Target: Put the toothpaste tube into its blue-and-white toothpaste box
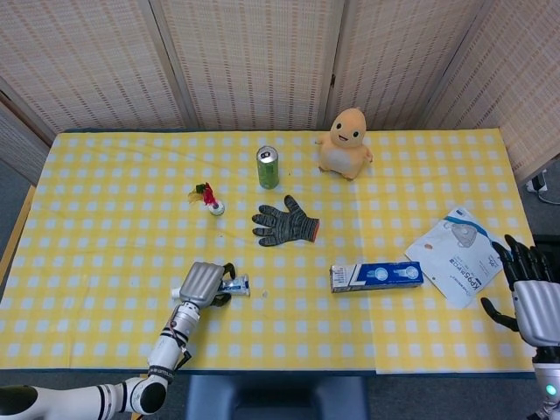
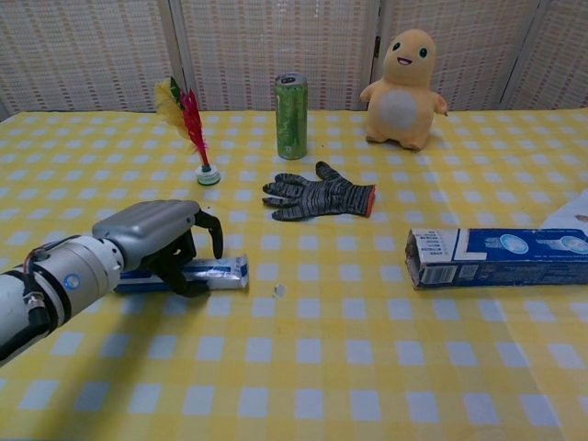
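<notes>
While flat on table (image 2: 386,367), toothpaste tube (image 2: 216,272) under left hand (image 2: 161,241) fingers (image 2: 213,234).

Head cam: high, looks steeply down, far, whole table (image 1: 105,175). Chest cam: low, near table edge, faces screen. Shared: can (image 1: 268,167) (image 2: 291,116), area around it.

We were working in what looked like a staged test area rather than a lived-in room. Woven rattan screen panels (image 1: 254,61) closed in the table (image 1: 105,175) on three sides, and a yellow-and-white checked cloth (image 2: 367,367) covered it. Unrelated odds and ends sat scattered on top: a plush toy (image 1: 345,142), a green can (image 1: 268,167), a knit glove (image 1: 285,221), a feathered shuttlecock (image 2: 188,129). A wall socket (image 1: 538,183) showed by the floor.
</notes>
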